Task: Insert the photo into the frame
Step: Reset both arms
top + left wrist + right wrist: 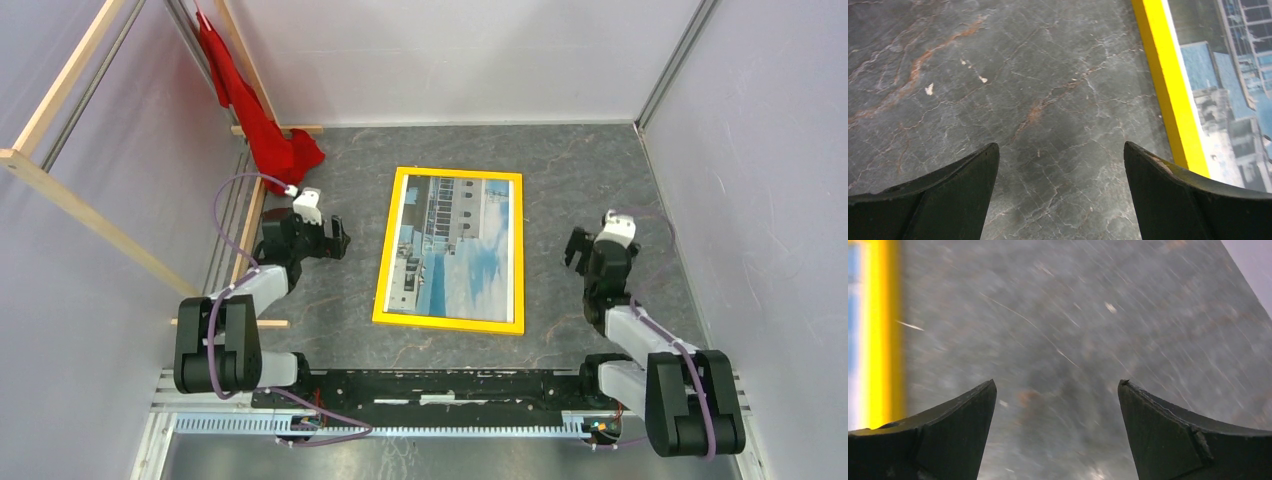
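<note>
Grey marbled tabletop (600, 170) fills a white-walled booth. Left gripper (1060, 150) hovers just left of the frame (1172, 100), its jaws spread wide and holding nothing, with bare stone under them. Right gripper (1057, 385) hangs well to the right of the frame, jaws likewise apart and empty; its wrist view is blurred. The frame lies flat, yellow face up, with the photo (455, 250) inside its border. A red cloth (268, 135) is bunched beyond the frame's far left corner.

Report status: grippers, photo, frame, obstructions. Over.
Both open, empty: left gripper beside frame, right gripper clear of it. In frame, photo face up, flat on table. Back left, red cloth, out of the way.
</note>
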Action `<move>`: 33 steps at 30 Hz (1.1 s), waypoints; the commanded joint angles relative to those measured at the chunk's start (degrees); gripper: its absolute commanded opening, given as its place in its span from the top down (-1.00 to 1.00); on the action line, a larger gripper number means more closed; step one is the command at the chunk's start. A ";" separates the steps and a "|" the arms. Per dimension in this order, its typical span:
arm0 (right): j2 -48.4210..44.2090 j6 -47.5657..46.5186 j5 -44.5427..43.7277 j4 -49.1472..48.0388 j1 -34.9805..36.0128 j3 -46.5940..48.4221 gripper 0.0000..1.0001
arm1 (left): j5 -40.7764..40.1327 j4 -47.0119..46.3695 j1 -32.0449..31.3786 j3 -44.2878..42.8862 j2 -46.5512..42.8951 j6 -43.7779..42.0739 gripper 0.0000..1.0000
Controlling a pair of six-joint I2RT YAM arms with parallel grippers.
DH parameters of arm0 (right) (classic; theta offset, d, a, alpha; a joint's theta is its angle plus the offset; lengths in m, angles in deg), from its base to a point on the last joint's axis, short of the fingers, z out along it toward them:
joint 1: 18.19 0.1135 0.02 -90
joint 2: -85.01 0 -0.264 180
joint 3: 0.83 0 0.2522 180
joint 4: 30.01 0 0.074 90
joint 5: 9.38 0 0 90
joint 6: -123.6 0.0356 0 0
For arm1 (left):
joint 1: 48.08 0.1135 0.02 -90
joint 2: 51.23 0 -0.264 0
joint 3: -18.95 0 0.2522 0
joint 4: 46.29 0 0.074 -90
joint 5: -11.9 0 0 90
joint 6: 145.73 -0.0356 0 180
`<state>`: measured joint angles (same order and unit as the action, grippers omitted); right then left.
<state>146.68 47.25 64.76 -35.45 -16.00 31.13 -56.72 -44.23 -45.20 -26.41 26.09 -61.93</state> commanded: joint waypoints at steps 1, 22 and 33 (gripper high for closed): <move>0.30 -4.18 -14.62 -21.48 0.05 -8.99 -0.96 | -5.73 -21.97 -0.03 6.44 -0.55 6.02 -1.00; 9.93 -16.42 -9.05 -66.32 0.99 -30.13 -0.96 | -9.13 -60.46 0.00 20.23 10.51 4.92 -1.00; 16.97 -22.61 -6.30 -61.64 4.46 -23.15 -0.96 | -9.22 -60.29 0.02 20.03 10.46 5.15 -1.00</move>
<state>163.75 27.65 57.40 -95.27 -12.08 13.54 -64.69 -103.14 -45.20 -5.86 36.61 -58.35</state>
